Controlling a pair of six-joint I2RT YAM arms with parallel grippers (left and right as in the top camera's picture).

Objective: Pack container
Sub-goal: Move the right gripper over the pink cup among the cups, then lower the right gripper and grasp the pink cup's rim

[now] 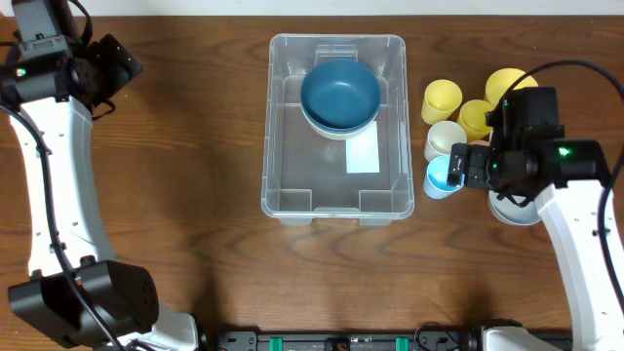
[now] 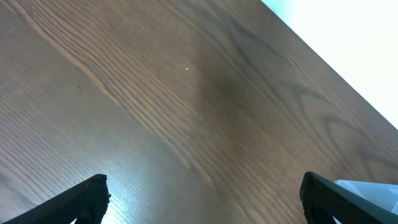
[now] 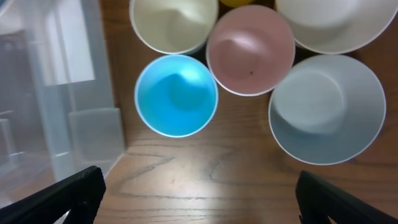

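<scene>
The right gripper hangs with its 2 black fingers spread wide apart and nothing between them, over a bare strip of table. Just ahead of it in the wrist view is a light blue cup, standing open side up. A pink cup touches that cup's rim on one side, and a cream cup sits just behind it. A pale grey bowl and a white bowl crowd the other side, rims touching or nearly so. In the overhead view, 3 yellow cups stand at the far end of this cluster.

The container stands at the middle of the table. Its right wall is just beside the light blue cup, leaving only a narrow gap. A dark blue bowl sits in its far half, close to the far wall. A white label lies on the floor near the right wall. The near half of the floor is bare.

The left gripper is at the table's far left corner, well apart from the container. Its 2 fingers are also spread wide and hold nothing. Open wood lies beneath it, and the table edge runs across the upper right of its wrist view.
</scene>
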